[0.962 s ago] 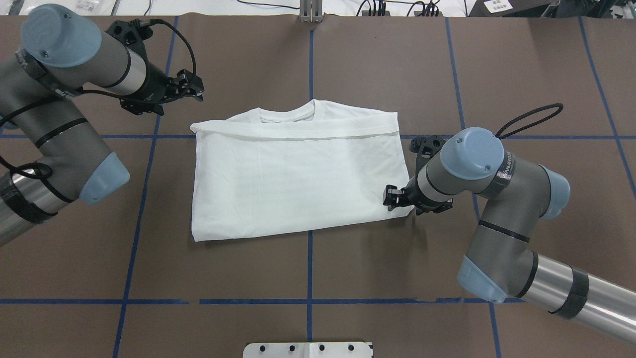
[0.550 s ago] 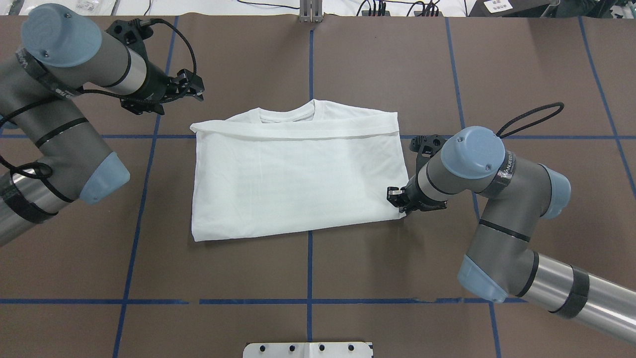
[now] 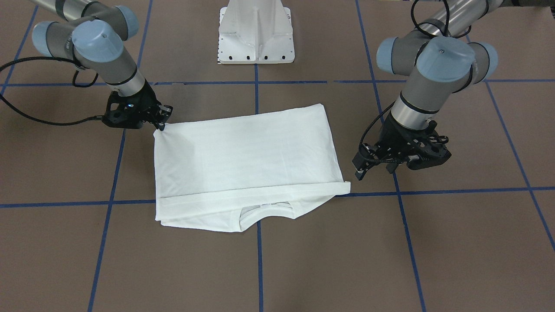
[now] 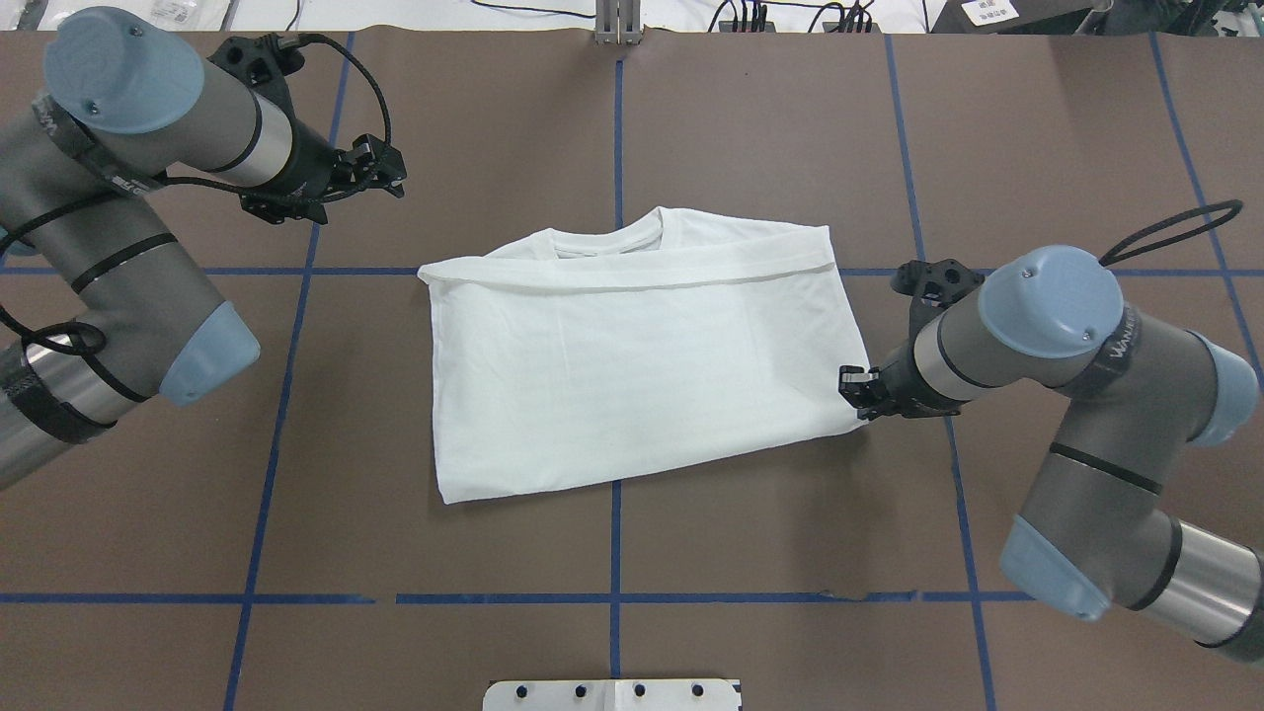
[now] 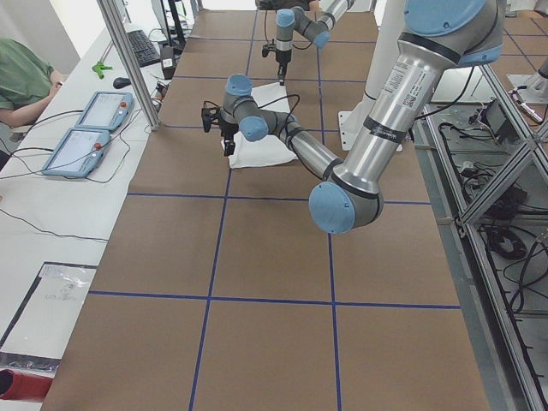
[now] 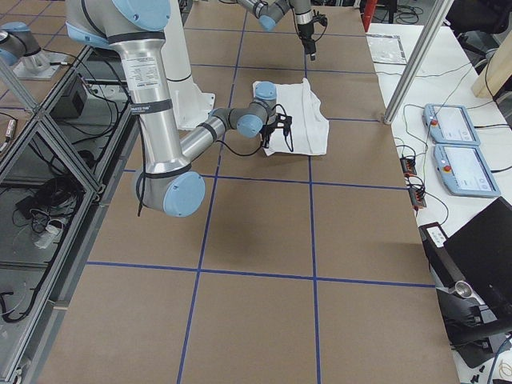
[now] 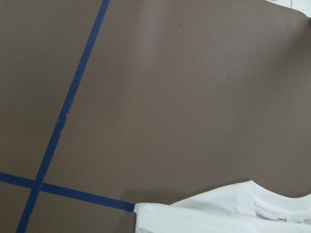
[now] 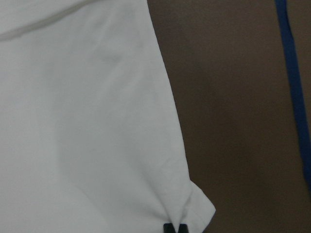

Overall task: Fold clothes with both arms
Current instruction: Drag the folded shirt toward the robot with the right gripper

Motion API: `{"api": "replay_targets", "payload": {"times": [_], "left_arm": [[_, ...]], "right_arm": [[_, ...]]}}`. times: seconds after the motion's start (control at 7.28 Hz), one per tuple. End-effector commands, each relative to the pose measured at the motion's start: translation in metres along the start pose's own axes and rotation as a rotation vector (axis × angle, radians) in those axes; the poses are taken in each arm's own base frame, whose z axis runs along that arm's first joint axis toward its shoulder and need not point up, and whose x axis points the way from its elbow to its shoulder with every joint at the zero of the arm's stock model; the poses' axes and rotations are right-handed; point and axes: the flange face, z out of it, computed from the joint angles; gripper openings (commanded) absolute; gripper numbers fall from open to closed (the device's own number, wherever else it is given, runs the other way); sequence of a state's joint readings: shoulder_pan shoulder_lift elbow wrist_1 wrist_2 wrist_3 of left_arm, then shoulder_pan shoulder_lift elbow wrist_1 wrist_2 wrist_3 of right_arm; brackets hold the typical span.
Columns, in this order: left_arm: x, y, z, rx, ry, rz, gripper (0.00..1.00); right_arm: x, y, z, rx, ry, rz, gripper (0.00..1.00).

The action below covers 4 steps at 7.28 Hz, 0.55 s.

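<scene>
Pinching the near right corner of the white T-shirt, the right gripper had its jaws closed on the fabric, and the cloth puckered where it was gripped. The shirt lay folded flat near the middle of the brown table. Its collar was on the side away from the robot, with a folded band running across just below it. The left gripper hung over bare table, apart from the shirt's far left corner, jaws parted and holding nothing.
</scene>
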<state>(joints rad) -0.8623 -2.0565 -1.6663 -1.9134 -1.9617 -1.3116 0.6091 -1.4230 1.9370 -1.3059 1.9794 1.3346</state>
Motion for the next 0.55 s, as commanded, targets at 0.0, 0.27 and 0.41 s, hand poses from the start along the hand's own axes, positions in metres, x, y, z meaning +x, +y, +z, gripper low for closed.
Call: {"api": "replay_targets", "payload": {"times": [0.0,0.27,0.41], "left_arm": [[0.001,-0.001,-0.001,0.016,-0.002,0.001,0.96],[0.004,0.000,-0.004,0.031,0.002,0.005,0.96],[0.004,0.001,-0.004,0.030,0.004,0.006,0.96]], "right_arm": [[0.060,0.032,-0.021,-0.026,0.044,0.009,0.00],[0.094,0.093,-0.040,-0.121,0.077,0.009,0.00],[0.090,0.122,-0.036,-0.177,0.086,0.005,0.00]]}}
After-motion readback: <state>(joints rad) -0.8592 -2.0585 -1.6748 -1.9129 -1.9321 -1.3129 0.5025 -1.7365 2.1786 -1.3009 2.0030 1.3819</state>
